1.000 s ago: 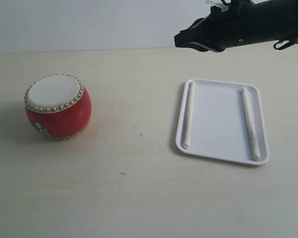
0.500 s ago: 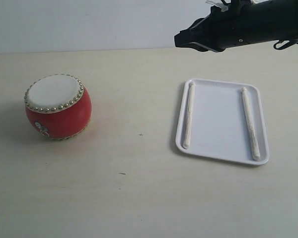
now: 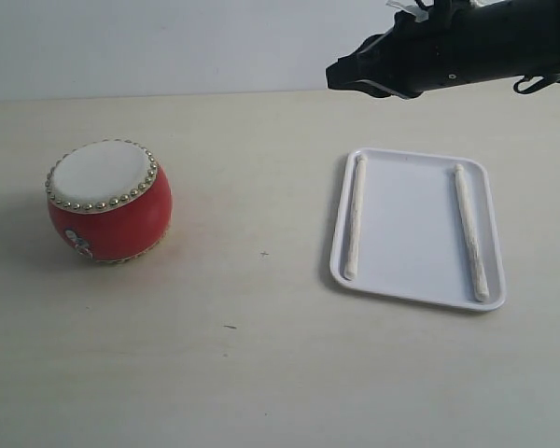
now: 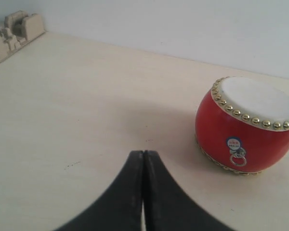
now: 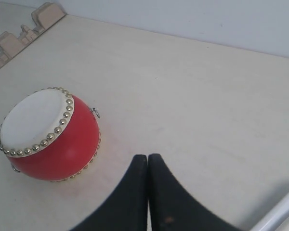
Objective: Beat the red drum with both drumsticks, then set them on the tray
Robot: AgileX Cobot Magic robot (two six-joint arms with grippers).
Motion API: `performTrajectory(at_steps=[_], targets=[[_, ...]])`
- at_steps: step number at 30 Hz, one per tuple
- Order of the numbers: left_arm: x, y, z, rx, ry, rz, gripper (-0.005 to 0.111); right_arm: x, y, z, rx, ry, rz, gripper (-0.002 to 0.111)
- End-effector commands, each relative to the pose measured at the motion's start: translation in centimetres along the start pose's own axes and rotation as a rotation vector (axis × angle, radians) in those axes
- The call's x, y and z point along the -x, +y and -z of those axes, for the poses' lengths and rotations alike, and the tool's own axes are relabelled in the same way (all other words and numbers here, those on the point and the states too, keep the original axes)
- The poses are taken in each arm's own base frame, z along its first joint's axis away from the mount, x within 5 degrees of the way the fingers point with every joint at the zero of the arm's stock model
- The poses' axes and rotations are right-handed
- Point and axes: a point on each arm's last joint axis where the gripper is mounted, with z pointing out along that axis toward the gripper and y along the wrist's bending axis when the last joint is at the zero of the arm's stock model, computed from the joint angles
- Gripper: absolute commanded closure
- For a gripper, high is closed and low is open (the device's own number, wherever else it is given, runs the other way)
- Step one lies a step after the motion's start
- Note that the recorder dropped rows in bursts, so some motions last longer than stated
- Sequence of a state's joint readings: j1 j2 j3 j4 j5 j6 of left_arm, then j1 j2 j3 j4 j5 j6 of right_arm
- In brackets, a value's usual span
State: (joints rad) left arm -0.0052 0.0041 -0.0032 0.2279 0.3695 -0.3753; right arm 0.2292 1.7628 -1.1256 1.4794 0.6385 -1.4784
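At the right of the exterior frame, both drumsticks (image 3: 355,217) lie inside the white tray (image 3: 411,224), one along each long side, well apart and roughly parallel. The red drum (image 3: 109,201) sits at centre left on the desk (image 3: 261,355), well apart from the tray.

With neither stick held, the step looks to be fetching them, though it could equally be the finish; I cannot tell which. To fetch them well, each arm should open wide, come down over the middle of its own stick, straddle it crosswise clear of the rim, and close so the stick lifts level.

Right jaws, on the black arm (image 3: 467,42) at the upper right, are pressed fully together and hold nothing. Left jaws, seen only from the wrist, are likewise closed tight and empty, hovering above bare desk near the drum.
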Motion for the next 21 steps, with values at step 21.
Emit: performTrajectory(at_steps=[21], targets=[[-0.13,-0.01,-0.01,-0.005,0.005,0.001,0.107,0.02,-0.45,0.13,-0.053,-0.007,0.057,0.108]])
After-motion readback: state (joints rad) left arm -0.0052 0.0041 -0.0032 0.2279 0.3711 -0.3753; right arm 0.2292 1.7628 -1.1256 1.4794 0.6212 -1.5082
